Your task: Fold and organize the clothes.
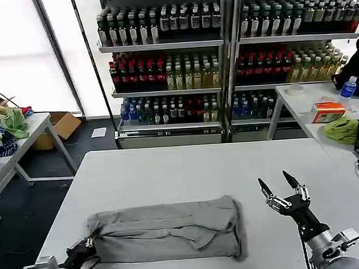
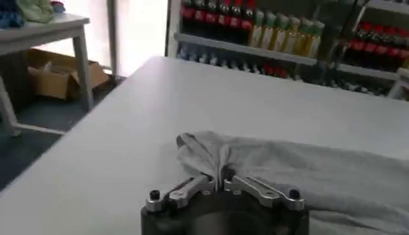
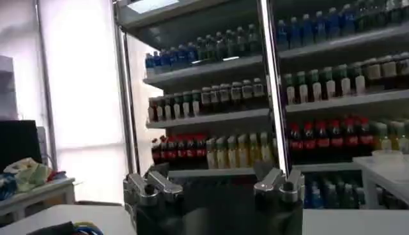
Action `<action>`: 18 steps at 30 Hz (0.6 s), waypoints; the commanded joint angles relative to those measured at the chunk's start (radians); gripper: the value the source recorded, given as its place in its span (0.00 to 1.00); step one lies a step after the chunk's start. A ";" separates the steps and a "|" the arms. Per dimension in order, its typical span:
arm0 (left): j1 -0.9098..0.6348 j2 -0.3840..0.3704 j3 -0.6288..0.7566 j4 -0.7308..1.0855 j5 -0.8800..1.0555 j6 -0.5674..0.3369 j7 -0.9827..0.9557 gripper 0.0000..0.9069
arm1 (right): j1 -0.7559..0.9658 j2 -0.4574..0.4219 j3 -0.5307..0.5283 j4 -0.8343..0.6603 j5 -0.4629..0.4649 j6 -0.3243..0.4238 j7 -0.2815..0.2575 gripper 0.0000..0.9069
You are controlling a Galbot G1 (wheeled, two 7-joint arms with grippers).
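The left gripper (image 2: pixel 221 185) pinches the shirt's (image 1: pixel 173 229) edge, fingers closed on it. The right gripper (image 1: pixel 281 185) hovers spread wide, empty, beside the shirt.

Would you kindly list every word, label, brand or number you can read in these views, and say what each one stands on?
No text can be read.
Bottles on the shelves: labels too small to read.
Orange box on the side table: print too blurred to read.
Grey shirt on the table, pinched at its edge by the left tool: no print visible.
Right tool, open above the table: no markings visible.
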 commanded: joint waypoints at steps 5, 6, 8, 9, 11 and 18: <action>-0.020 0.159 -0.375 0.118 -0.097 0.046 0.068 0.00 | 0.015 -0.008 -0.010 -0.004 0.003 -0.004 0.003 1.00; -0.019 0.170 -0.381 0.115 -0.102 0.047 0.068 0.00 | 0.016 -0.008 -0.011 -0.003 0.004 -0.005 0.004 1.00; -0.012 0.188 -0.391 0.091 -0.118 0.051 0.068 0.00 | 0.017 -0.007 -0.011 -0.003 0.005 -0.007 0.005 1.00; -0.008 0.194 -0.393 0.073 -0.127 0.054 0.067 0.00 | 0.017 -0.006 -0.011 -0.002 0.005 -0.008 0.005 1.00; -0.006 0.202 -0.390 0.030 -0.144 0.065 0.065 0.00 | 0.015 -0.005 -0.011 -0.001 0.005 -0.008 0.005 1.00; -0.030 0.211 -0.284 -0.161 -0.230 0.123 0.024 0.00 | 0.010 0.000 -0.008 -0.001 0.001 -0.010 0.006 1.00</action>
